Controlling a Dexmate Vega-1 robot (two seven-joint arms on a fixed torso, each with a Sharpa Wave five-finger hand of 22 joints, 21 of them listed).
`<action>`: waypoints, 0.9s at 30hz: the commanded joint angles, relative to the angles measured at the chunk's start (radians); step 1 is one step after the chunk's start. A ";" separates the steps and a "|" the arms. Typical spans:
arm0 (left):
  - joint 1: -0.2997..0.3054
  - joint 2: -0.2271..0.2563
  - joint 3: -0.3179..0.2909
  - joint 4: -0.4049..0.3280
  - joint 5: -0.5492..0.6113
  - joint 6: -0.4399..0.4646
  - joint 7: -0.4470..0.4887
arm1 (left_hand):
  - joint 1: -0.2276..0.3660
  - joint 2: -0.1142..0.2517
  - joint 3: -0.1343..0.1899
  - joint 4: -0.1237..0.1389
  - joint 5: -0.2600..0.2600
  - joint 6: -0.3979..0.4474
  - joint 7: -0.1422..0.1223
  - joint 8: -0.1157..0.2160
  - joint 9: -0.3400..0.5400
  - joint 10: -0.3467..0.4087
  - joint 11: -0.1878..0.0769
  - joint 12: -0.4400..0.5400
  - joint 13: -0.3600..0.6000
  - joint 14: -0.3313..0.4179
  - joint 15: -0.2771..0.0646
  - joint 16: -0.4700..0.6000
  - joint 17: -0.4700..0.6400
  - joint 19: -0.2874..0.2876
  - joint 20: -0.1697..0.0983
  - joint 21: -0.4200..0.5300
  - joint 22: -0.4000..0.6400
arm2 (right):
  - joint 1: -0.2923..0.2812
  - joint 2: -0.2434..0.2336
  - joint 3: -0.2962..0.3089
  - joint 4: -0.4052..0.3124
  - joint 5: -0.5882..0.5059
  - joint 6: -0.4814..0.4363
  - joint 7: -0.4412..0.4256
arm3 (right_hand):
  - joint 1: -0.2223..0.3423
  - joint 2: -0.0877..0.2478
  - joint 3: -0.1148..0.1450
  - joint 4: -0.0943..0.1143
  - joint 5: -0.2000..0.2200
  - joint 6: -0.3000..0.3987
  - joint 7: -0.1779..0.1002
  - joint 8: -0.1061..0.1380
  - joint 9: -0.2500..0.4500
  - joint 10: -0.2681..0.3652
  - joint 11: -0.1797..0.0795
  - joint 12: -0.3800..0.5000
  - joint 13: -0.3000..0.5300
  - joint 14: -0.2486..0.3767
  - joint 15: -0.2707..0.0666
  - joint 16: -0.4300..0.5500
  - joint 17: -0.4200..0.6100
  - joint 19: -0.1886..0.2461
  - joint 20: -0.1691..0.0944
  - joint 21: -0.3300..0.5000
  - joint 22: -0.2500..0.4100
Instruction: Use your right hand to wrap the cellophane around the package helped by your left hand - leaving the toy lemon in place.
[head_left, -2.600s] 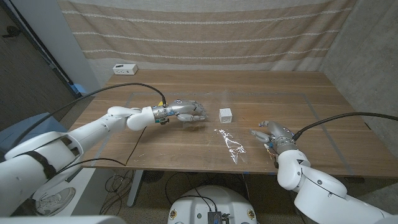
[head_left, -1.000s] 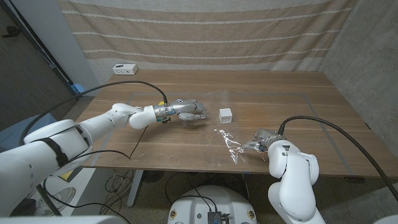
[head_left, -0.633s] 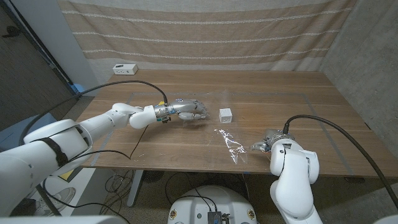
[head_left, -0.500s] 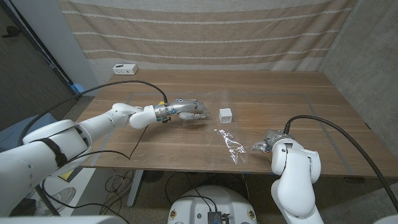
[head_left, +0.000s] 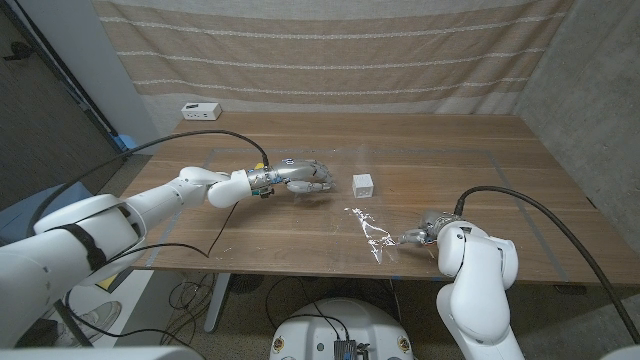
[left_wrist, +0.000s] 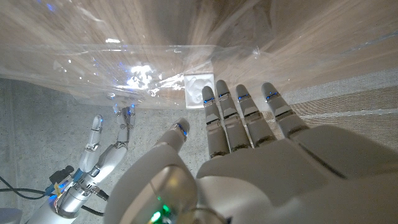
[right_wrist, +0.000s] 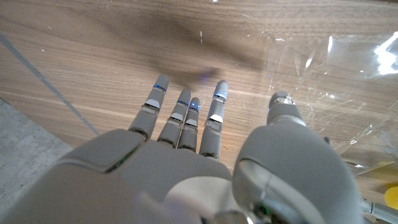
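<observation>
A small white package (head_left: 363, 184) stands mid-table on a clear cellophane sheet (head_left: 370, 232) that glints toward the front edge. My left hand (head_left: 301, 175) reaches in at the sheet's left edge with its fingers straight and holds nothing. From the left wrist view the package (left_wrist: 199, 91) lies just beyond the fingertips (left_wrist: 238, 94) on the crinkled cellophane (left_wrist: 137, 74). My right hand (head_left: 424, 233) sits low at the sheet's front right corner, fingers spread over bare wood and holding nothing. The right wrist view shows the cellophane (right_wrist: 329, 74) beside the thumb and a yellow bit, maybe the toy lemon (right_wrist: 392, 198).
A small white device (head_left: 201, 111) lies at the table's back left corner. A black cable (head_left: 222, 228) trails off the front left edge. Pale tape lines (head_left: 508, 178) mark the table's right part. The front edge runs just below my right hand.
My right arm has swung its elbow in and the hand has slid to the cellophane's front right corner. The left hand, package and sheet have stayed put.
</observation>
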 joint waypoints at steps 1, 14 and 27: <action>0.007 0.006 -0.005 -0.012 0.002 0.009 -0.004 | 0.005 0.009 0.012 -0.001 -0.001 0.008 0.004 -0.001 0.002 0.005 0.000 0.000 -0.001 0.005 -0.004 -0.001 0.002 0.006 -0.001 0.001 0.003 | 0.031 -0.026 -0.003 0.021 0.114 -0.029 0.015 | 0.018 0.008 0.003 -0.012 0.008 0.014 -0.006 0.005 0.002 0.007 0.000 0.002 0.003 -0.006 0.009 0.000 -0.001 0.005 -0.004 -0.003 0.002; 0.018 0.014 -0.017 -0.025 -0.006 0.011 -0.012 | 0.004 0.004 0.014 -0.001 -0.002 0.004 0.002 -0.003 0.002 0.004 0.001 -0.002 -0.001 0.006 -0.004 -0.001 0.002 0.007 -0.002 0.001 0.003 | 0.081 -0.085 -0.056 0.068 0.116 -0.046 0.016 | 0.092 0.038 0.028 -0.051 0.015 0.013 -0.018 -0.011 -0.002 0.015 -0.009 0.001 0.002 -0.011 -0.001 -0.004 -0.011 0.006 -0.012 -0.011 0.002; 0.015 0.011 -0.017 -0.011 0.000 0.005 -0.004 | 0.002 0.000 0.017 -0.001 -0.002 0.003 0.004 -0.003 0.002 0.003 -0.001 -0.004 -0.002 0.005 -0.005 -0.002 0.002 0.006 -0.002 0.000 0.003 | 0.067 -0.125 -0.032 0.073 0.374 -0.123 -0.203 | 0.402 0.150 0.140 -0.101 -0.032 0.286 -0.003 0.073 0.001 0.151 -0.080 0.025 -0.001 0.055 -0.081 0.045 -0.008 0.071 -0.098 -0.001 0.004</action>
